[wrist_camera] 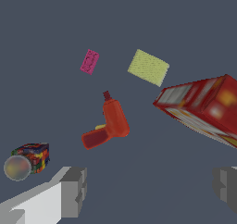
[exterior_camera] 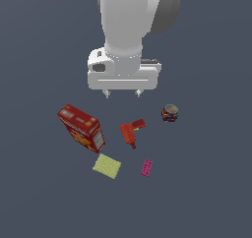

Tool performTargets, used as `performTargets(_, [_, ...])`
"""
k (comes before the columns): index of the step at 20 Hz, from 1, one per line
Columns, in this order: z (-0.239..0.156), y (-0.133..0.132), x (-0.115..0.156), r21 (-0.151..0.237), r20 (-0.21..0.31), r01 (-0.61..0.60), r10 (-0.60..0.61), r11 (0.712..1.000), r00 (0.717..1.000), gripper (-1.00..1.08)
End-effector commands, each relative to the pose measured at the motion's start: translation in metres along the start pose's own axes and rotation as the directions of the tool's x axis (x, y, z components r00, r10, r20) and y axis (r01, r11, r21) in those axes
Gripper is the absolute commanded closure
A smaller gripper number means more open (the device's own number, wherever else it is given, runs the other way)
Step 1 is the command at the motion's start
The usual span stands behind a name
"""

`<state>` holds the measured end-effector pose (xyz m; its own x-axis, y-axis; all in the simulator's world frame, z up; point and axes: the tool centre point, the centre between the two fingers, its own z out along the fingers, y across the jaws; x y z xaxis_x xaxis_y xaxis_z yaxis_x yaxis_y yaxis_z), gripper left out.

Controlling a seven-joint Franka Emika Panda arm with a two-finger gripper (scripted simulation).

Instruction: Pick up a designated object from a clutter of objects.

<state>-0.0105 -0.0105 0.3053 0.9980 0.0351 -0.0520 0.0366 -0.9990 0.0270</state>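
Hovering wide open and empty, the gripper (exterior_camera: 123, 93) is hanging well apart from the brick (exterior_camera: 147, 167); descending carelessly risks clipping the drill (exterior_camera: 132, 131) between.

I held the arm (exterior_camera: 130, 20) pointing straight down, the gripper (exterior_camera: 122, 92) hanging high with its fingers (wrist_camera: 74, 190) spread wide, gripping nothing.
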Motion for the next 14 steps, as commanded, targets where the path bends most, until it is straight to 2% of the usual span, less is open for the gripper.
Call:
performTargets(1, [0.0, 0.0, 0.0, -0.001, 0.001, 0.001, -0.001, 1.0, 1.0, -0.92])
performTargets(7, [0.007, -0.003, 0.01, 0.0, -0.002, -0.017, 0.017, 1.0, 1.0, -0.92])
performTargets(14, [0.028, -0.014, 0.038, 0.001, -0.009, -0.069, 0.069, 0.998, 0.998, -0.92])
